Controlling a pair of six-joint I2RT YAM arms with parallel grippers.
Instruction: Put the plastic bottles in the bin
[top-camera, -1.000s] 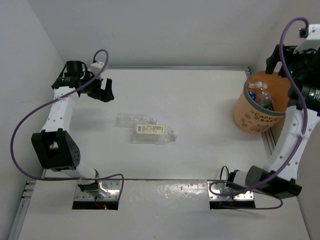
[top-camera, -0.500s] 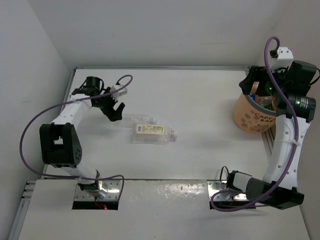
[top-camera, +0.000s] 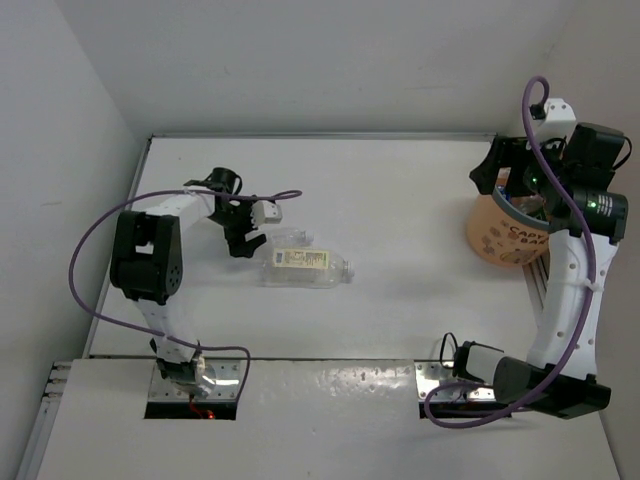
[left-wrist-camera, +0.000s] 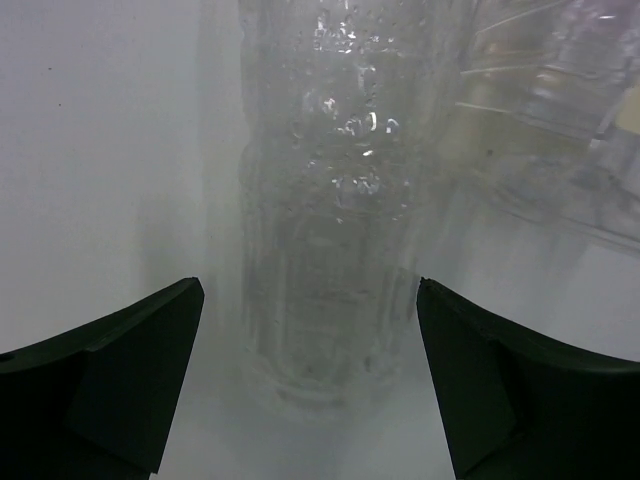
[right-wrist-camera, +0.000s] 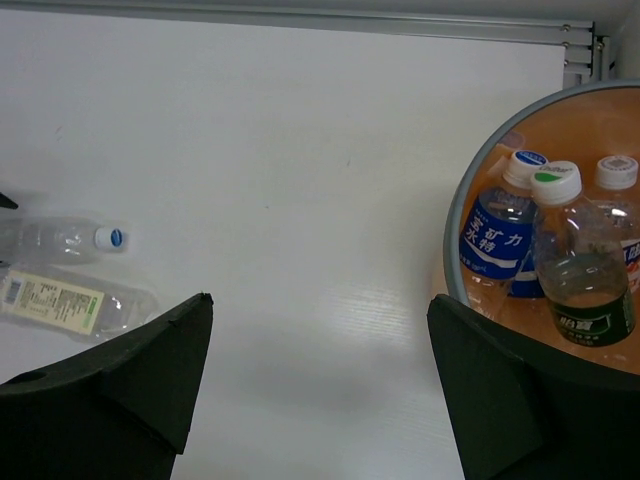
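**Presently: two bottles lie outside the bin**

The left gripper (left-wrist-camera: 307, 292) is spread wide astride the base of an unlabelled bottle (left-wrist-camera: 330, 200), touching neither side. That bottle lies well left of the bin (top-camera: 497, 243), with a cream-labelled bottle (top-camera: 305, 266) just beside it. The right gripper (right-wrist-camera: 318, 300) hangs wide open and empty by the bin's rim. Other bottles (right-wrist-camera: 495, 240) stand inside the bin.

A nearly unlabelled bottle (top-camera: 270, 239) and a cream-labelled bottle (top-camera: 305, 267) are laid on their sides, side by side, caps toward 3 o'clock, at 9 o'clock of the surface (top-camera: 400, 200) centre. The orange, grey-rimmed bin (top-camera: 497, 240) is stood at 3 o'clock. A blue-labelled bottle (right-wrist-camera: 497, 238) and a green-labelled bottle (right-wrist-camera: 582, 285) are seen upright inside it.
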